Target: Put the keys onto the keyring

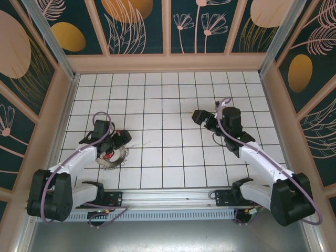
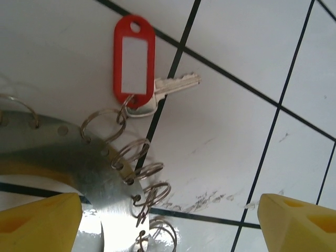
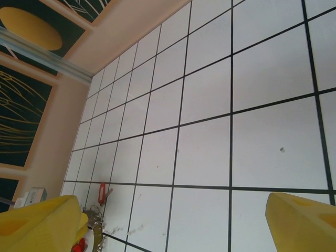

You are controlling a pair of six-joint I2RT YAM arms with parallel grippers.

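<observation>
While your left hand [image 2: 170,220] hovers released above the keyring [image 2: 63,157], one red-tagged key [image 2: 177,84] looks threaded at its rim; next, your released right hand [image 3: 176,223] needs another key.

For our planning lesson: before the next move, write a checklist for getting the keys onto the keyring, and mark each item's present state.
1. Left gripper open, empty: ok.
2. Right gripper open, empty: ok.
3. Keyring flat on the tiled floor: ok.
4. Red-tagged key linked to a rim loop: ok, it appears so.
5. Whether more remain to hang: cannot tell.
</observation>
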